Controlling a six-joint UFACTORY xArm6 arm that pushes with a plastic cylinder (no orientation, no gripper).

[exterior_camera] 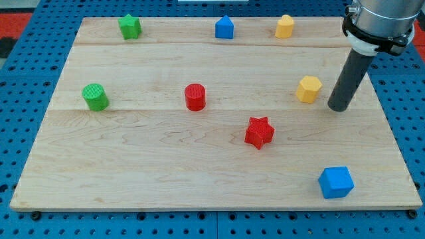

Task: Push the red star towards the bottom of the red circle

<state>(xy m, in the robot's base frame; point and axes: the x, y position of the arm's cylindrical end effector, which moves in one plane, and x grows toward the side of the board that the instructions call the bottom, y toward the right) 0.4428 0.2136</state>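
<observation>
I have no jaws here, only the rod; my tip (339, 107) rests on the counter (166, 172) at right of centre, just beside the yellow hexagon (309, 89). The red star (259, 132) sits lower centre, apart from my tip. The red circle (194, 97) lies up-left of the star.

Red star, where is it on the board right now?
The red star sits a little right of the board's centre in the camera view, below and right of the red circle, with my tip off to its upper right beside the yellow hexagon.
</observation>
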